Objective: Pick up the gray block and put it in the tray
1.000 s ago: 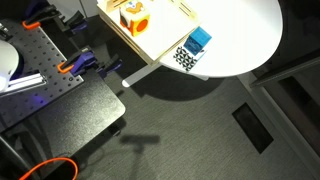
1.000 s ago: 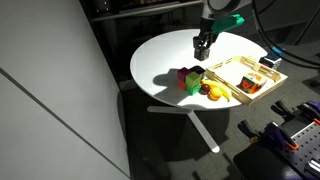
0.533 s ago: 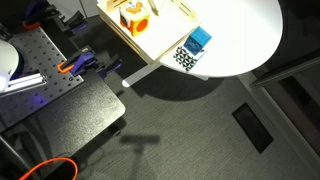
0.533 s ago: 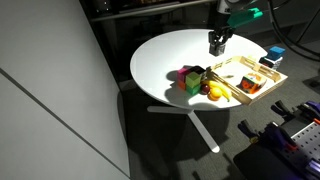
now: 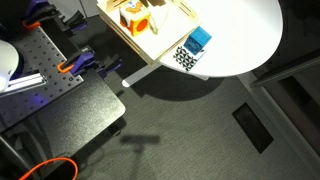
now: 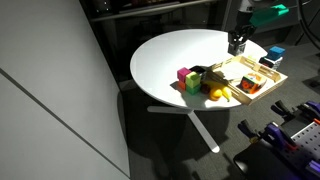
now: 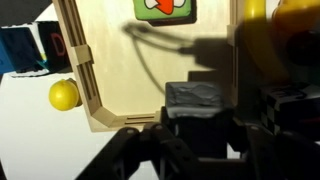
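Observation:
My gripper (image 7: pixel 200 125) is shut on the gray block (image 7: pixel 200 98), a small dark gray cube held between the two black fingers. In the wrist view it hangs over the near corner of the pale wooden tray (image 7: pixel 140 70). In an exterior view the gripper (image 6: pixel 237 44) is above the far side of the tray (image 6: pixel 245 70), not touching it. The tray also shows in an exterior view (image 5: pixel 160 38), where the gripper is out of view.
An orange block (image 5: pixel 133 15) lies in the tray. A yellow ball (image 7: pixel 64 94) sits just outside its rim. Pink, green and red blocks (image 6: pixel 189 80) stand on the round white table (image 6: pixel 170 55). A blue block (image 5: pixel 199 40) sits near the table's edge.
The gripper has moved from over the middle of the table across to above the tray, carrying the gray block. The other objects have not moved.

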Tool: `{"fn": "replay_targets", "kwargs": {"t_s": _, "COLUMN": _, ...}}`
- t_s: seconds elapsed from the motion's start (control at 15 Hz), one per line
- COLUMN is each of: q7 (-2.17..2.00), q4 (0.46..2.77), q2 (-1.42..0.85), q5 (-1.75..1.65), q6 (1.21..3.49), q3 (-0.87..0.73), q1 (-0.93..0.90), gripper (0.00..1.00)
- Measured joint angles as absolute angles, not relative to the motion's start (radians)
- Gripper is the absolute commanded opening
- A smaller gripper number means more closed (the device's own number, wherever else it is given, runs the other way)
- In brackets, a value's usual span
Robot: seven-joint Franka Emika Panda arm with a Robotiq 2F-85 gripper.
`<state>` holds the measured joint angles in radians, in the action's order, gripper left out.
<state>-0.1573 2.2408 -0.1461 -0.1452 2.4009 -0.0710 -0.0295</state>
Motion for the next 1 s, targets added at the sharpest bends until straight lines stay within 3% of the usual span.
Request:
{"fn": "replay_targets", "kwargs": {"t_s": 0.2, "q7": -0.156, "q4": 2.285, "q2": -0.093, "q5": -0.174, "q6": 2.403, "q3": -0.075, "q1": -0.014, "gripper": 0.99}}
{"fn": "replay_targets", "kwargs": {"t_s": 1.0, "q7": -0.058, "q4": 2.336, "q2": 0.048, "q5": -0.027, "q6": 2.321, "q3": -0.014, "q1": -0.018, "gripper": 1.00}}
